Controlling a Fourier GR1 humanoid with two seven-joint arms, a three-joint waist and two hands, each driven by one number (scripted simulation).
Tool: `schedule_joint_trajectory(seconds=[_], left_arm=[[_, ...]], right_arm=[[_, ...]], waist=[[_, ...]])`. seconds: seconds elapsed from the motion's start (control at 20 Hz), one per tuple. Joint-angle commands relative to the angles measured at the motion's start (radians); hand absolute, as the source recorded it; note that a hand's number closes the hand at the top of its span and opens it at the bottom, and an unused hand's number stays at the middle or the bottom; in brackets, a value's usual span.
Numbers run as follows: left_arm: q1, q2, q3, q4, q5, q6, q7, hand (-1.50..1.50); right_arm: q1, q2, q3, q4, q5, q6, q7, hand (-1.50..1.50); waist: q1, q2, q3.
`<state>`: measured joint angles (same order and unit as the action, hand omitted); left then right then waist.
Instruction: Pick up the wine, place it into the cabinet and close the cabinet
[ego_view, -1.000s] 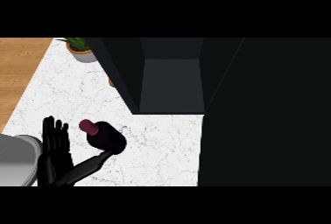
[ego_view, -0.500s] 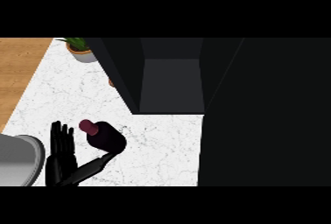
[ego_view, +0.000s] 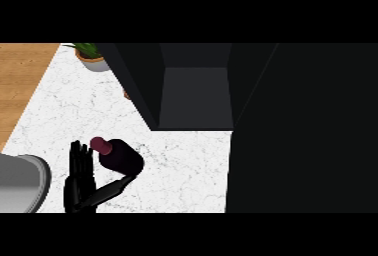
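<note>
Maroon-capped wine (ego_view: 118, 155) stands near the surface's (ego_view: 81, 110) front-left corner, left hand (ego_view: 80, 172) beside it with fingers straight, thumb under it; grasp step pending, next: curl round bottle, lift toward open cabinet (ego_view: 196, 95).

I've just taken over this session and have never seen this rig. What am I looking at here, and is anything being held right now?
There is one picture, taken from the robot's head and looking steeply down at a white marbled counter. The black shape at the lower left is the robot's left hand, with its fingers straight and its thumb stretched out to the right. The right hand does not show. The wine bottle, dark with a reddish top, is right beside those fingers, and the thumb reaches its lower side. Nothing curls round the bottle, so I would not call it held yet. Further up is the dark cabinet, open, with its inside visible. A potted plant sits in the far left corner.
</note>
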<state>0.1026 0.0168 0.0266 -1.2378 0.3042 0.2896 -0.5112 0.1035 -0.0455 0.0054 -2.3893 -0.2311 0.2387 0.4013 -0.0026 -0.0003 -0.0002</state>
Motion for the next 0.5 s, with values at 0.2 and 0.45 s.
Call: schedule_joint_trajectory(seconds=[0.2,0.45], left_arm=[[-0.159,-0.016,0.017,0.247,0.047,0.004,-0.097,-1.5],[-0.107,-0.016,0.034,0.255,0.047,-0.041,-0.145,-1.5]], right_arm=[[-0.045,-0.017,-0.026,-0.006,-0.007,-0.011,0.032,-1.5],[-0.085,0.002,0.011,-0.016,0.032,-0.046,0.064,-1.5]], waist=[[-0.001,0.001,0.0],[0.003,0.0,0.0]])
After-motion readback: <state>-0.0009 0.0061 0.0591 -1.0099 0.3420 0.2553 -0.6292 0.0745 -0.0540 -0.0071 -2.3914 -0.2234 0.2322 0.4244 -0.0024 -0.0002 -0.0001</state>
